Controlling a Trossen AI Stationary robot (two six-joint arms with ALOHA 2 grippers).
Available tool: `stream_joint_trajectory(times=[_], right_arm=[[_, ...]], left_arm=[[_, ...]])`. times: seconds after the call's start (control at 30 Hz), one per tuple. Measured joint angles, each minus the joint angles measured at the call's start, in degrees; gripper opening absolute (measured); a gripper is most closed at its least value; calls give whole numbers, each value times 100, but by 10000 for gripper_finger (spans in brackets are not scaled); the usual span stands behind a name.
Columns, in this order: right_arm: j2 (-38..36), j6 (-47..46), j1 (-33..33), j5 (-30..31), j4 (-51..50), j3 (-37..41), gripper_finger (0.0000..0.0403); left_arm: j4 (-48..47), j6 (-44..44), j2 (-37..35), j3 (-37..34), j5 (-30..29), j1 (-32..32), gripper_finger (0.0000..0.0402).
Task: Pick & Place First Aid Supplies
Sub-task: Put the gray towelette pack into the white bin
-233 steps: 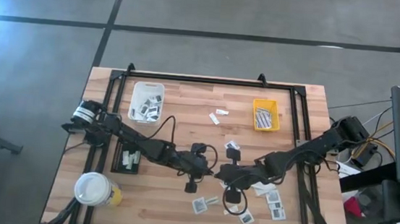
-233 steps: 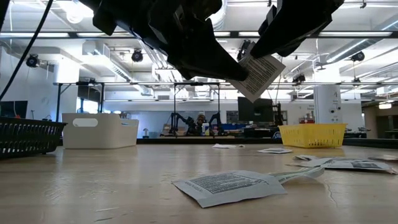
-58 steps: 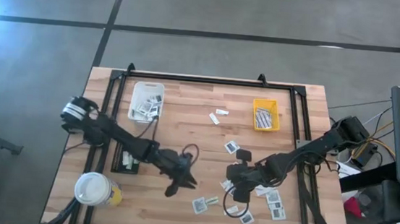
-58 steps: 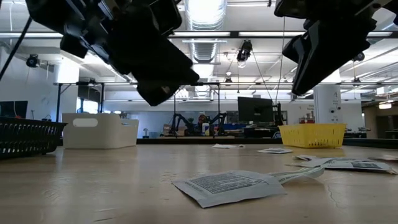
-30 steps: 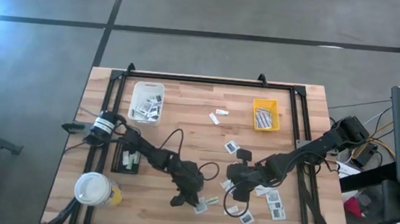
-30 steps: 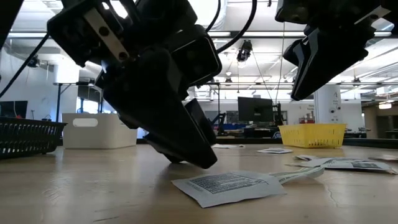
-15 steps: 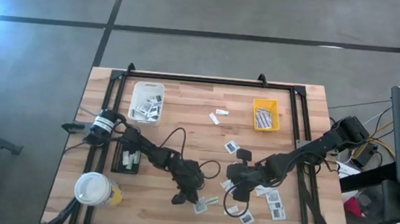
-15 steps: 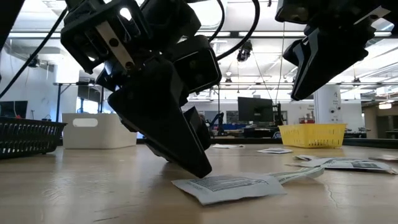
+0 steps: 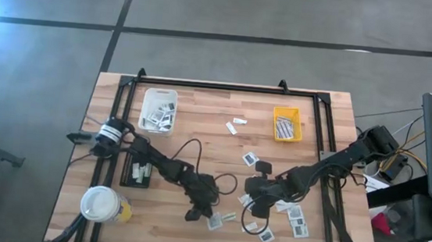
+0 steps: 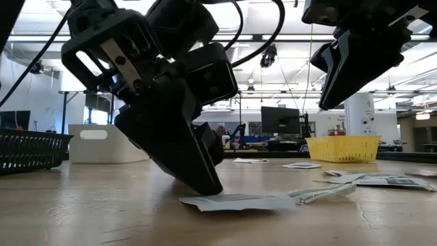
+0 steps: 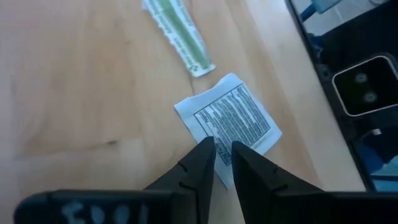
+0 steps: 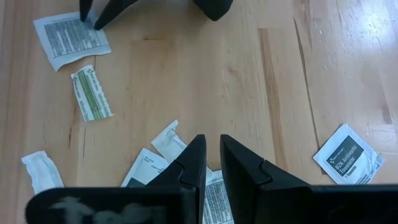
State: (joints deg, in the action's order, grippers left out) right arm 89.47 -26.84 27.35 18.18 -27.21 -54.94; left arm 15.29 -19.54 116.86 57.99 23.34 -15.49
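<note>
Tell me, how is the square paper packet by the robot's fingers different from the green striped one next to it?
The square packet is wide with black printed text; the striped strip is narrow with green stripes. The left gripper touches the square packet, while the strip lies untouched. Both lie flat on the wooden table.
</note>
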Motion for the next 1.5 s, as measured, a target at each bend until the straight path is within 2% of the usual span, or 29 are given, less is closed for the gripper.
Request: stream_joint_trajectory(times=[0.17,0.37,0.6,0.7,1.0,1.07,1.3,1.4,1.5], right_arm=[[0,-1,0,1,8,0,44],[0,0,0,0,16,0,44],[0,131,0,2,39,0,44],[0,390,0,3,74,0,44],[0,1716,-2,1,625,174,44],[0,1953,-2,-1,665,203,44],[0,2152,-2,-3,683,203,44],[0,2154,-2,-3,683,215,44],[0,2313,-2,-8,717,270,44]], left_arm=[[-302,58,-8,-10,-425,0,80],[-911,294,-13,-12,-1232,5,80],[-1016,210,-15,-14,-1909,111,80],[-1016,-84,-15,-14,-2095,235,80],[-966,-1927,-13,-14,-2094,619,80],[-918,-2085,-11,-17,-2097,643,80],[-424,-1268,-308,-19,-2595,529,80],[-552,-829,-583,-41,-2947,456,80],[-620,-473,-834,-57,-2999,426,80]])
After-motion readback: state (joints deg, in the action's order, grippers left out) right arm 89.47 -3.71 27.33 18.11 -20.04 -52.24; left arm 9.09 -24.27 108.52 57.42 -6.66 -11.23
